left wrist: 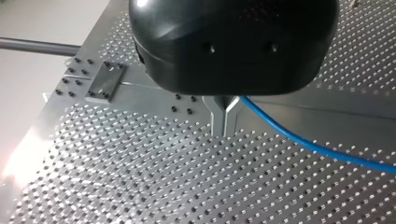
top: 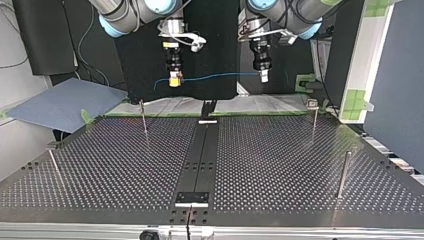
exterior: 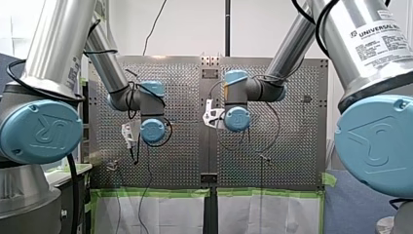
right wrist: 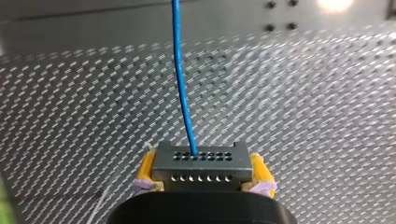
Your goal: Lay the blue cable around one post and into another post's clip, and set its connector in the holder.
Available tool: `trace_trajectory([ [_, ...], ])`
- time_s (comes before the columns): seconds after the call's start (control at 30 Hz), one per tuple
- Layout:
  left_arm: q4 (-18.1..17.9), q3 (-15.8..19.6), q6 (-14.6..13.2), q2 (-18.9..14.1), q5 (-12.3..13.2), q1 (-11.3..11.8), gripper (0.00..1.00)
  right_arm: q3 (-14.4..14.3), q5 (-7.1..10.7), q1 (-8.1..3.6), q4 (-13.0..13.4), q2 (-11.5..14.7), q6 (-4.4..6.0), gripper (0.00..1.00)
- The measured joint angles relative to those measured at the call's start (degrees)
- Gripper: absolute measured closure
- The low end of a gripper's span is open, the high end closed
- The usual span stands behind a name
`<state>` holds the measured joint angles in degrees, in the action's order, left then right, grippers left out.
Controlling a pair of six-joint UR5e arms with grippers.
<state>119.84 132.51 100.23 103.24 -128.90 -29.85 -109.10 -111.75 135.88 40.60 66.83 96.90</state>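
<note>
The perforated table (top: 280, 165) carries four thin posts in the top view: far left (top: 143, 117), far right (top: 314, 122) with a small fitting at its top that may be the clip, near right (top: 343, 175) and near left (top: 55, 167); which fitting is the holder I cannot tell; both arms hang over the far part of the table, well apart from every post; my right gripper (top: 174, 79), at that view's left, has its yellow pads clamped on the grey connector (right wrist: 201, 164); my left gripper (top: 263, 76), at the right, has its metal fingers pinched narrow on the blue cable (top: 220, 76), which runs almost level and lightly taut between the two, in the air, touching no post

The routing looks not yet begun; I judge it goes best if both grippers come down together, keeping this gentle tension, so the span passes beside a post below its top; then one end should swing round the post while the other holds firm; too much pull may bend a post or tug the cable from the left fingers; too much slack may let the loop slip over the top
</note>
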Motion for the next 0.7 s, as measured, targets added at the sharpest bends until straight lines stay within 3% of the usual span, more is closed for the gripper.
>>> trace_trajectory([
  [0.47, 6.8, -0.9, 2.2, -6.9, 6.1, 6.8, 1.0, 6.2, 3.28, -0.46, -6.1, 6.3, -0.36, 1.0],
  [0.7, 10.0, -2.9, 4.9, -10.1, 7.2, 10.1, 1.0, 9.5, 4.22, -0.38, -8.9, 7.2, -0.58, 1.0],
])
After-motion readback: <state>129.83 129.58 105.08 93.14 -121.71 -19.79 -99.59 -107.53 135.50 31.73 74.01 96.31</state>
